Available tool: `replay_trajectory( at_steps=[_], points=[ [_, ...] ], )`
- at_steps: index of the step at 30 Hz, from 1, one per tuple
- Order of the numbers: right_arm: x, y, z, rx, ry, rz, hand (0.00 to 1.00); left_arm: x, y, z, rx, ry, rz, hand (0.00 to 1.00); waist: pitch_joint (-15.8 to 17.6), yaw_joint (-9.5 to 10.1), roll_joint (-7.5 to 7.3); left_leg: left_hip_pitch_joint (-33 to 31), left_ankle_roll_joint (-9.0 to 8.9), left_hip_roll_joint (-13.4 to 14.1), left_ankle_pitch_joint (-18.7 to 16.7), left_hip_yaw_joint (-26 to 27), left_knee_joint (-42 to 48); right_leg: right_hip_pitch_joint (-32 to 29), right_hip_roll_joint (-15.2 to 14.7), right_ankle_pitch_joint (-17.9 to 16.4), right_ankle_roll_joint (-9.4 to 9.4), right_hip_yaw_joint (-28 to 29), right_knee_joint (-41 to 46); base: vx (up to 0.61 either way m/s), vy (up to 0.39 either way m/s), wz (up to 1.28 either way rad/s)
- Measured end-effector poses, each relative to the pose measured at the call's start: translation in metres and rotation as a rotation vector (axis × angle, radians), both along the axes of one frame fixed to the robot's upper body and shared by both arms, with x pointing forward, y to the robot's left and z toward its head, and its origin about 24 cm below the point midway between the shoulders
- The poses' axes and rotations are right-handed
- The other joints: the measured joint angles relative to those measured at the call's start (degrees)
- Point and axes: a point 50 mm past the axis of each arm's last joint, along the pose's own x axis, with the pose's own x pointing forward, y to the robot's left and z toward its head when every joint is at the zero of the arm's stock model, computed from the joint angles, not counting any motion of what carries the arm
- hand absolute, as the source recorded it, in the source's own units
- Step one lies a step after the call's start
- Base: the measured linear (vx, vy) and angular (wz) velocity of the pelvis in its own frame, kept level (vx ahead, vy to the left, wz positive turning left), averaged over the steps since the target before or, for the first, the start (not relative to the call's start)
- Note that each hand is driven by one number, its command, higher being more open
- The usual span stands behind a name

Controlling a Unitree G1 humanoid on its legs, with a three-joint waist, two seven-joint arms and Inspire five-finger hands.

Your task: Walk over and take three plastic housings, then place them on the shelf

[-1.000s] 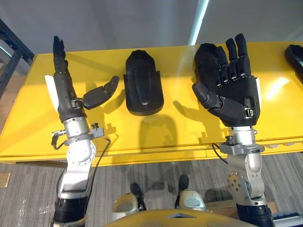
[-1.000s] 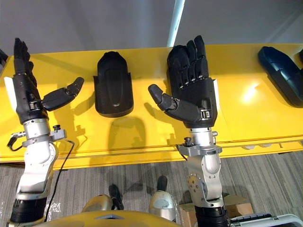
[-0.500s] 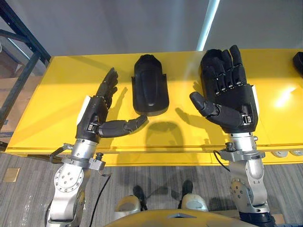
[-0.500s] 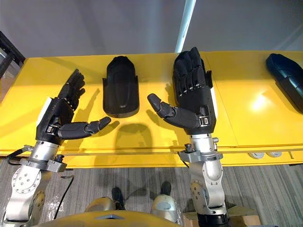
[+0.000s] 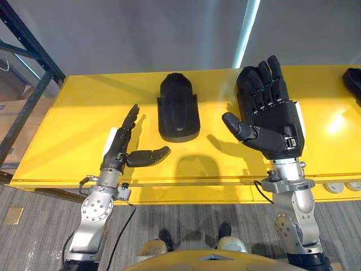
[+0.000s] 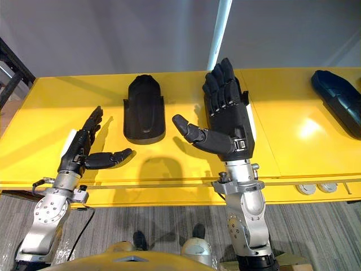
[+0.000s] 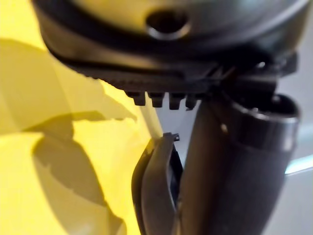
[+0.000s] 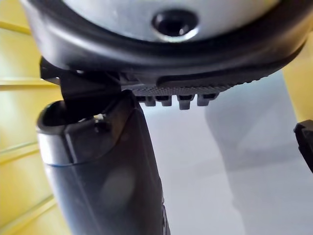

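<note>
A black plastic housing (image 5: pixel 178 109) lies on the yellow table (image 5: pixel 73 141), rounded end away from me. It also appears past the thumb in the left wrist view as the housing (image 7: pixel 156 191). My left hand (image 5: pixel 120 148) is low over the table, just left of the housing, fingers straight and thumb pointing toward it, not touching. My right hand (image 5: pixel 269 116) is raised to the right of the housing, open, fingers spread upward, holding nothing. A second dark housing (image 6: pixel 337 101) lies at the far right of the table.
A dark metal shelf frame (image 5: pixel 28 79) stands at the left, beyond the table's corner. The table's front edge (image 5: pixel 186 189) runs just ahead of my wrists. A grey wall rises behind the table.
My left hand has dropped from upright to low and flat beside the housing, turning its thumb toward it. The right hand stays raised and open. The camera has shifted a little.
</note>
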Motion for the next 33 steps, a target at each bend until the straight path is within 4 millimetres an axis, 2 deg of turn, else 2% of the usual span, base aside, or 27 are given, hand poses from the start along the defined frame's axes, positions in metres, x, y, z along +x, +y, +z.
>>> replay_trajectory(
  at_steps=[6, 11, 21, 33],
  points=[
    [0.002, 0.000, -0.005, -0.002, 0.024, 0.000, 1.00, 0.008, -0.004, -0.010, -0.014, 0.026, 0.036, 1.00, -0.18, -0.19, -0.25, 0.86, -0.06, -0.05, -0.03, 1.68, -0.61, -0.46, 0.18, 0.16, 0.13, 1.62, 0.04, -0.02, -0.001, -0.13],
    [0.004, -0.001, -0.011, -0.003, 0.049, -0.004, 1.00, 0.015, -0.005, -0.011, -0.019, 0.016, 0.066, 1.00, -0.50, -0.27, -0.74, 0.86, -0.10, -0.08, -0.06, 1.95, -0.64, -0.66, 0.20, 0.19, 0.16, 1.92, 0.04, -0.01, -0.003, -0.03],
    [0.004, -0.001, -0.010, -0.004, 0.044, 0.000, 1.00, 0.023, 0.002, -0.016, -0.028, 0.002, 0.173, 1.00, -0.74, -0.38, -1.16, 0.98, -0.15, -0.13, -0.12, 2.87, -0.62, -1.22, 0.24, 0.45, 0.18, 3.09, 0.05, -0.02, -0.008, -0.05],
    [0.006, 0.001, -0.008, -0.014, 0.032, 0.022, 1.00, 0.037, 0.009, -0.015, -0.056, -0.015, 0.232, 1.00, -0.74, -1.45, -1.20, 0.97, -0.25, -0.01, -0.24, 3.90, -0.52, -1.85, 0.45, 0.67, 0.17, 4.19, 0.08, -0.01, -0.010, -0.04]
  ],
)
